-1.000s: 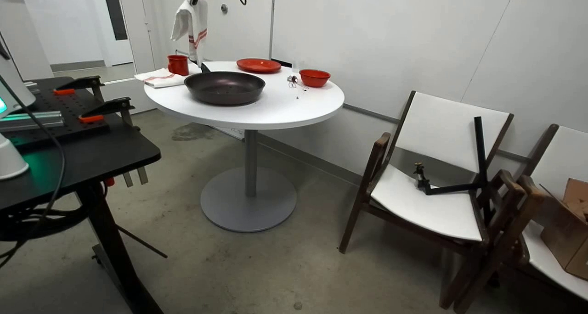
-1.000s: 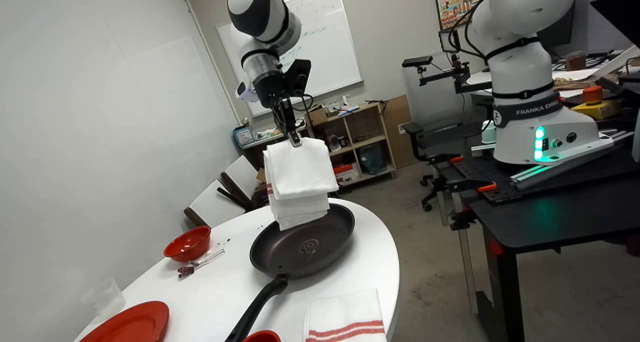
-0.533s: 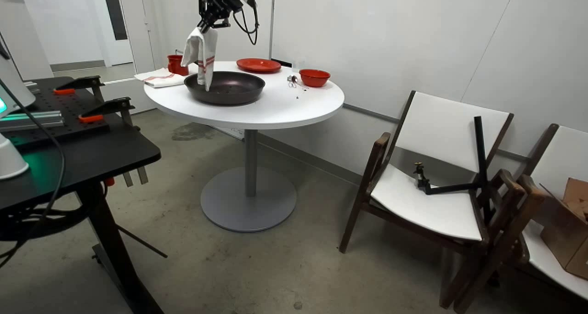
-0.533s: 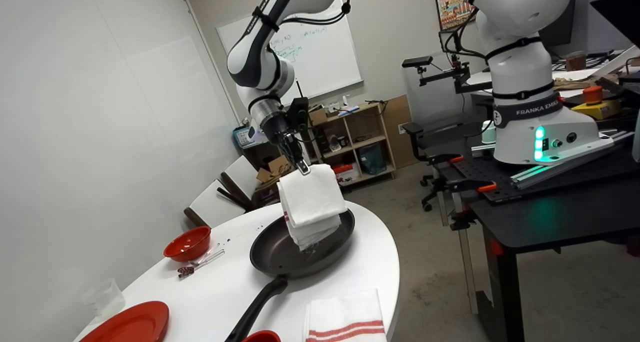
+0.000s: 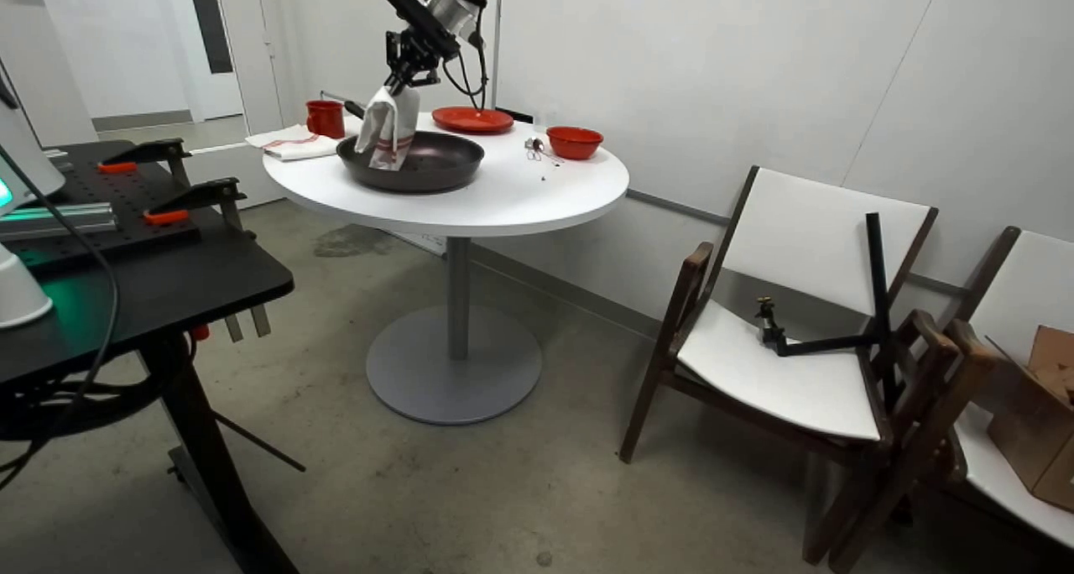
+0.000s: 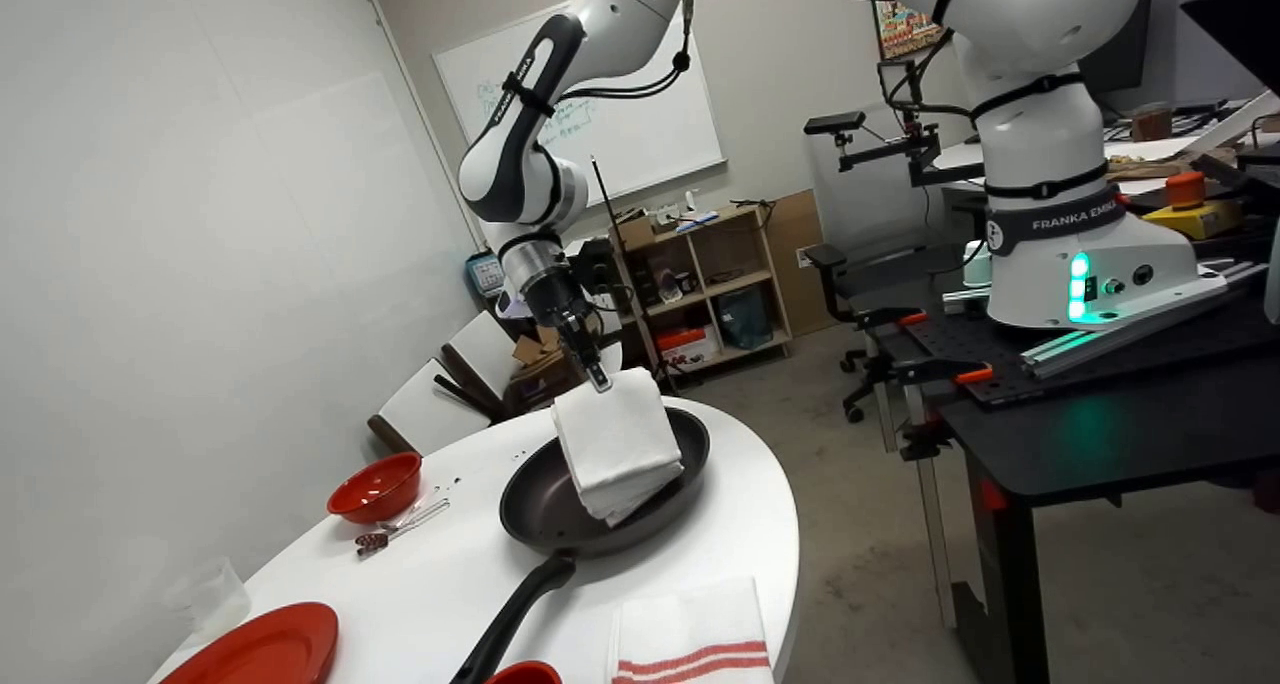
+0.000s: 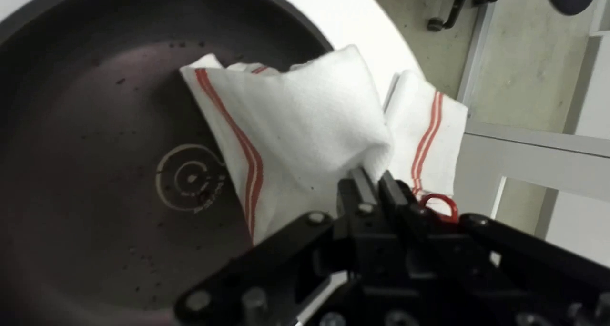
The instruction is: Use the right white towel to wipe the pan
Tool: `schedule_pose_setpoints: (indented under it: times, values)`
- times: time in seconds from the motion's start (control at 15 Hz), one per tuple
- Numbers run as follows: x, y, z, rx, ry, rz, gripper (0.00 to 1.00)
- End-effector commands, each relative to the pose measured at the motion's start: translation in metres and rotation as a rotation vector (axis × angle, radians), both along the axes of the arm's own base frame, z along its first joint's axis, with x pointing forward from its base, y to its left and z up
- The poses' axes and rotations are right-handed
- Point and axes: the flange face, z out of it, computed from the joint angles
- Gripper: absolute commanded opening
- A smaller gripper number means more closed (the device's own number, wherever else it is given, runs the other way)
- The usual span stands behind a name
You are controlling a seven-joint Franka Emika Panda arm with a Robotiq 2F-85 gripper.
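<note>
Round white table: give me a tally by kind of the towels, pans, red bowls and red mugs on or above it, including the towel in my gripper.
Towels: 2 (held towel in the gripper, flat towel)
Pan: 1
Red bowl: 1
Red mug: 1
Total: 5

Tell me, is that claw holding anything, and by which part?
Yes: the gripper pinches a red-striped white towel by its top edge, with the rest hanging over the frying pan.
</note>
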Motion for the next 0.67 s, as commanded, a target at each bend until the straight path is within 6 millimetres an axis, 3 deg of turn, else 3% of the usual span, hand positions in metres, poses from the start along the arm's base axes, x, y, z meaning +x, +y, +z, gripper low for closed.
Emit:
schedule_pose_setpoints:
  times: [0.0,0.27,0.6]
  values:
    - [0.012,-0.005,0.004,-0.112,-0.100,-0.052,0.02]
    - [0.018,-0.013,-0.002,-0.218,-0.185,-0.113,0.02]
    - [0.008,-0.013,-0.026,-0.362,-0.287,-0.168,0.02]
